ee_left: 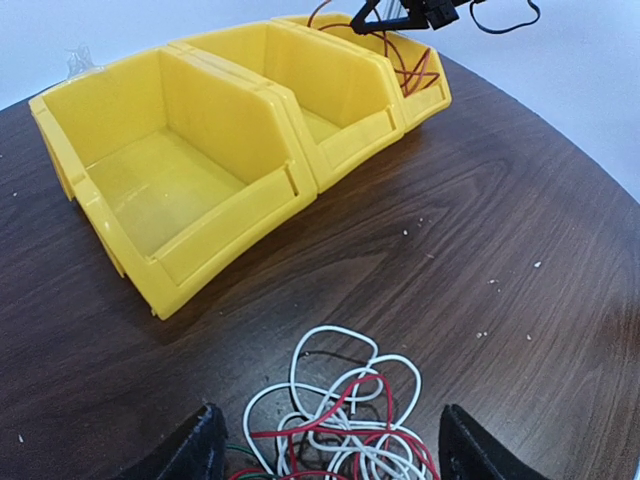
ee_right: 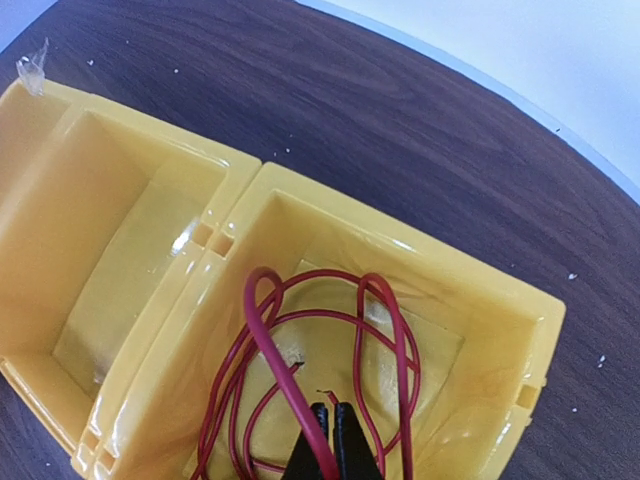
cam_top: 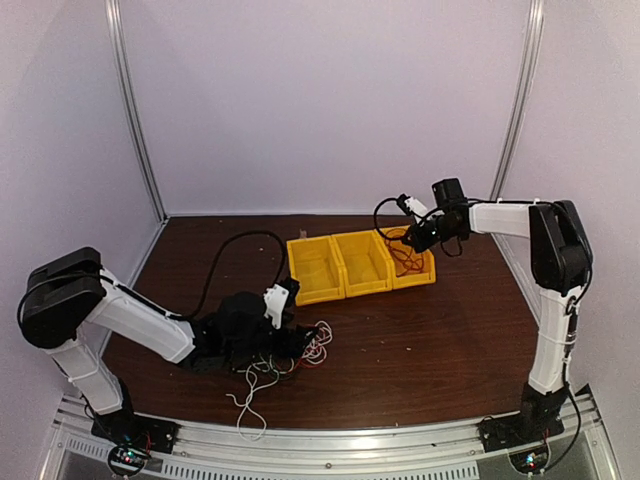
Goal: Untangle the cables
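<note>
A tangle of cables [ee_left: 345, 415], white, red and a little green, lies on the dark wooden table. In the top view the tangle [cam_top: 300, 350] sits in front of the left arm. My left gripper [ee_left: 335, 452] is low over it, open, with one finger [ee_left: 200, 450] on each side of the heap and no strand pinched. Several red cables [ee_right: 300, 320] lie looped in the rightmost yellow bin [ee_right: 430, 265]. My right gripper [ee_right: 335, 420] hangs over that bin, shut, a short red wire end poking from its tips and one red strand running up past its left finger.
Three yellow bins stand in a row at mid table: left bin [cam_top: 315, 272], middle bin [cam_top: 362, 262], right bin [cam_top: 418, 268]. The left and middle ones hold nothing. A white strand [cam_top: 248, 405] trails from the tangle toward the near table edge.
</note>
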{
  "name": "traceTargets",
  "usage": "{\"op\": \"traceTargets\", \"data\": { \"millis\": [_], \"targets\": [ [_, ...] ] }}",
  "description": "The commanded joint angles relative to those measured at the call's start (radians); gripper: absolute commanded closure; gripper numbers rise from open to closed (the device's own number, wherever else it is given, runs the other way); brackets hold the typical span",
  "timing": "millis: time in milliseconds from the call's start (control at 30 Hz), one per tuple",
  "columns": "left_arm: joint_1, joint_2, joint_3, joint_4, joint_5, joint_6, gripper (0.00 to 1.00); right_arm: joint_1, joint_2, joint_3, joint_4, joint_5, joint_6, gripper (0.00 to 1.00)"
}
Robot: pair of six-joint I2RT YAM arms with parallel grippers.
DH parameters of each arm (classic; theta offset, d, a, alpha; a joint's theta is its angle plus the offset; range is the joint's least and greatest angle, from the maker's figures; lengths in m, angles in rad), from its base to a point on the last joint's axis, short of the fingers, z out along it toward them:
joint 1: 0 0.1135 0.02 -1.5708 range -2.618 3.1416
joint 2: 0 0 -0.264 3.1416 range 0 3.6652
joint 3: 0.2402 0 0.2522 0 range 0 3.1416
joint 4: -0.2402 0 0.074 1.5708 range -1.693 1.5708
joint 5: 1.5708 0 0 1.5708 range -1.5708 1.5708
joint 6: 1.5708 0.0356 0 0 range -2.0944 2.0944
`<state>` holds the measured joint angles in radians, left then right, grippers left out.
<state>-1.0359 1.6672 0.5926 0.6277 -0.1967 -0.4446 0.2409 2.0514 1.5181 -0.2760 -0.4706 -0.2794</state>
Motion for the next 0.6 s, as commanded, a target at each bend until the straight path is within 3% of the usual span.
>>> {"op": "traceTargets", "data": {
  "millis": [0, 300, 567],
  "targets": [
    [-0.006, 0.014, 0.024, 0.042, 0.016, 0.001, 0.26, 0.022, 0.067, 0.023, -0.012, 0.096, 0.043, 1.00],
    [-0.006, -0.030, 0.003, 0.023, -0.012, -0.005, 0.26, 0.086, 0.109, 0.099, -0.125, 0.218, 0.055, 1.00],
    [-0.005, -0.070, -0.025, 0.013, -0.043, 0.004, 0.26, 0.096, -0.086, 0.069, -0.181, 0.298, 0.069, 0.77]
  ]
}}
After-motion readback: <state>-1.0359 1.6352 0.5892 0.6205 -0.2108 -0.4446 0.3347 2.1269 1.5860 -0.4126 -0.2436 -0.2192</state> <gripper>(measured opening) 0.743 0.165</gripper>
